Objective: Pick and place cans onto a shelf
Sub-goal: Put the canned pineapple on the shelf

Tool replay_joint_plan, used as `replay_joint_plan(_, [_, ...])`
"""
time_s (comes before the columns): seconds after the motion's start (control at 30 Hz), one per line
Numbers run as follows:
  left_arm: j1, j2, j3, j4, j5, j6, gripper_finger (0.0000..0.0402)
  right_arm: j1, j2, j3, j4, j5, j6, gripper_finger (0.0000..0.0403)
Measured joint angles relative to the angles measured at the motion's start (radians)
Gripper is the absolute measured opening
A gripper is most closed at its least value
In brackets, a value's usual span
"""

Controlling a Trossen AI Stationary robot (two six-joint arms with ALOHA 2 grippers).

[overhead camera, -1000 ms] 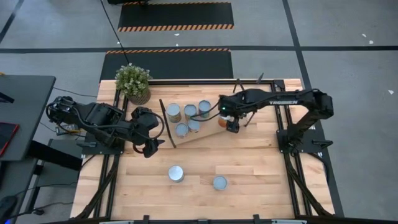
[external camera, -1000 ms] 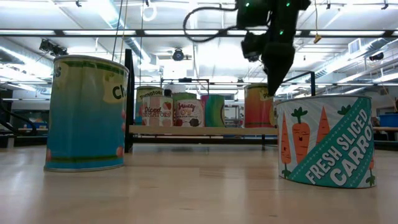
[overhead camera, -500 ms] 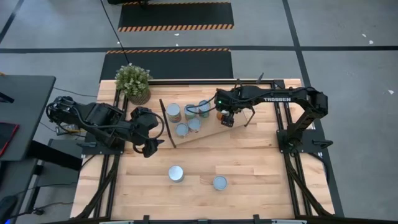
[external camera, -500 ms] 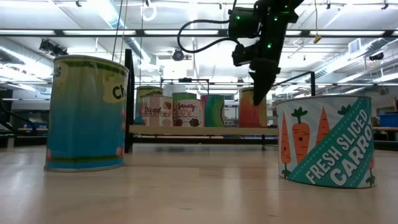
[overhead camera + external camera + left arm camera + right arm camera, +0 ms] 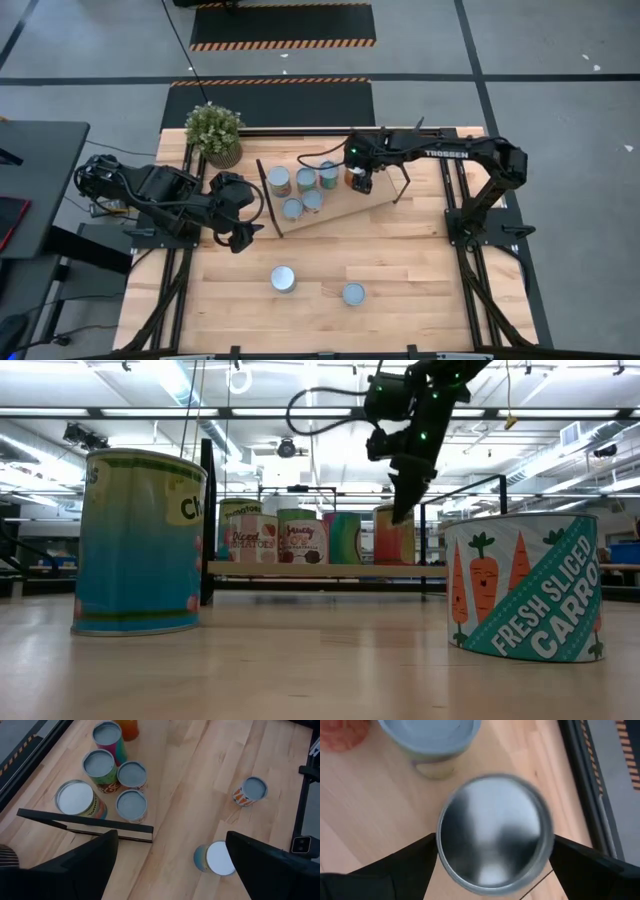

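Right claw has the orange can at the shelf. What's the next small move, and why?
Probably open the right claw and release. The low view shows the orange can with its base level with the shelf, beside the other cans.

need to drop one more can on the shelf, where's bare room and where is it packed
The shelf is bare on its right side, beyond the right gripper and the orange can it holds. The table is open right of the two loose cans. The left end is crowded: five cans cluster there, near the left gripper.
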Motion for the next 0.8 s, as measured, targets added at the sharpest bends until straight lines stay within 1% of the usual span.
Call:
replay_joint_plan(0.23, [0.011,0.000,0.000,0.001,0.000,0.000,0.0375,-0.001,-0.002,0.122,-0.052,0.000,-0.012,0.0371])
replay_joint_plan(0.4, [0.022,0.000,0.000,0.001,-0.001,0.000,0.0375,0.014,-0.003,0.193,-0.153,-0.015,0.023,0.0371])
replay_joint_plan(0.53, [0.022,0.000,0.000,0.001,-0.002,0.001,0.0375,0.041,-0.002,0.190,-0.208,-0.003,0.043,0.0371])
replay_joint_plan(0.67, [0.022,0.000,0.000,0.000,-0.012,0.008,0.0375,0.049,-0.002,0.143,-0.200,0.072,0.057,0.0371])
replay_joint_plan(0.8, [0.022,0.000,0.000,0.000,-0.021,0.009,0.0375,0.028,-0.002,0.094,-0.181,0.091,0.071,0.0371])
